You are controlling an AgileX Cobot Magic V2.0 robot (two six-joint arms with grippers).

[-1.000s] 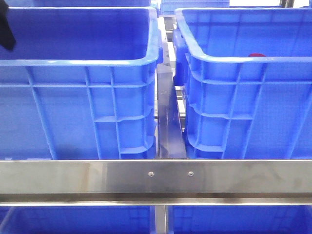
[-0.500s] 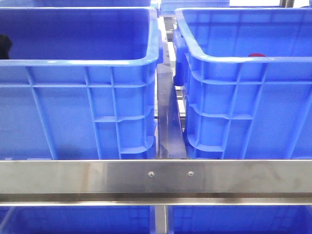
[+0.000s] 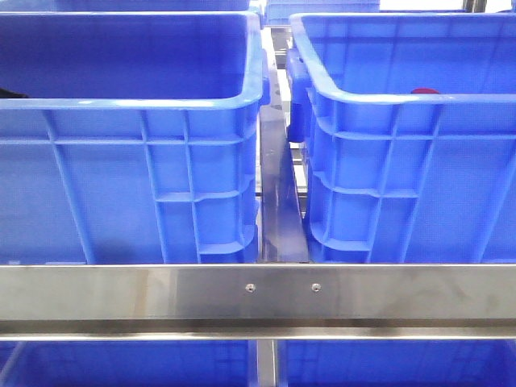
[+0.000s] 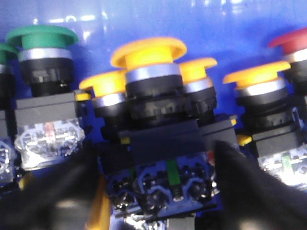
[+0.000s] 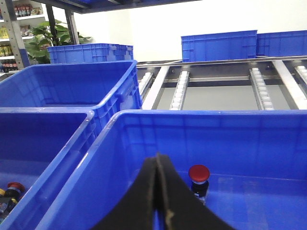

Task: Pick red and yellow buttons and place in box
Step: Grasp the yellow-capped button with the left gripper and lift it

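In the left wrist view my left gripper [image 4: 154, 191] is down in the left blue crate [image 3: 145, 101]. It is open, with one dark finger [image 4: 48, 191] on each side of the black base of a yellow button [image 4: 149, 52]. More yellow buttons [image 4: 256, 76], a red button [image 4: 292, 40] and a green button [image 4: 42, 37] stand around it. My right gripper [image 5: 157, 160] is shut and empty above the right blue crate [image 5: 192, 117]. One red button [image 5: 199, 173] stands on that crate's floor, and its top shows in the front view [image 3: 425, 91].
A steel rail [image 3: 258, 294] crosses the front below both crates. A narrow gap with a metal divider [image 3: 278, 201] separates them. More blue crates [image 5: 218, 45] and roller tracks [image 5: 180, 88] lie behind. The front view shows only a dark sliver of the left arm [image 3: 10, 92].
The dark part of the left arm at the left edge of the front view has sunk lower into the left crate. The right crate and its red button have not moved.
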